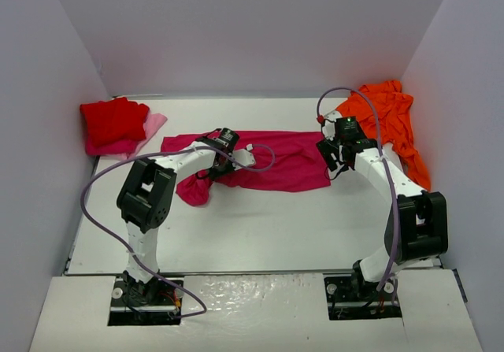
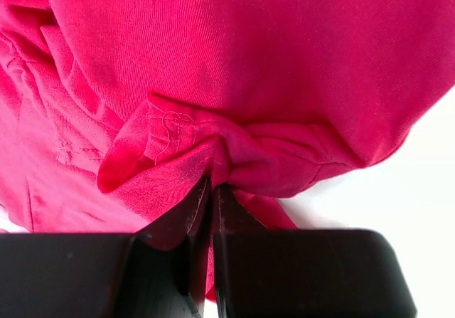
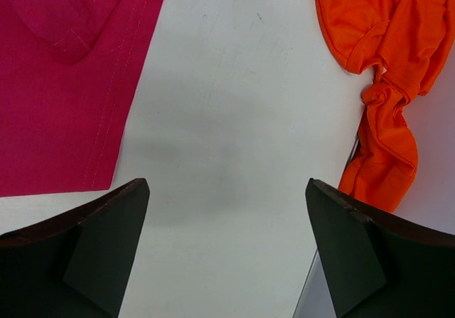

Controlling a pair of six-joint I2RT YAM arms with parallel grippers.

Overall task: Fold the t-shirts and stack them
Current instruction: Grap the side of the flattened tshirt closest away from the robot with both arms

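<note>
A magenta t-shirt (image 1: 283, 161) lies spread across the middle of the table, bunched at its left end. My left gripper (image 1: 228, 167) is over that left part. In the left wrist view the left gripper (image 2: 213, 188) is shut on a pinched fold of the magenta t-shirt (image 2: 234, 62). My right gripper (image 1: 335, 163) hangs by the shirt's right edge. Its jaws stand open over bare table in the right wrist view (image 3: 227, 197), between the magenta t-shirt (image 3: 64, 83) and the orange t-shirt (image 3: 384, 48). The orange t-shirt (image 1: 394, 120) lies crumpled at the back right.
A folded red t-shirt (image 1: 114, 120) sits at the back left on top of a pink cloth (image 1: 155, 124). White walls close in the table (image 1: 260, 226) on the left, back and right. A purple cable loops from each arm.
</note>
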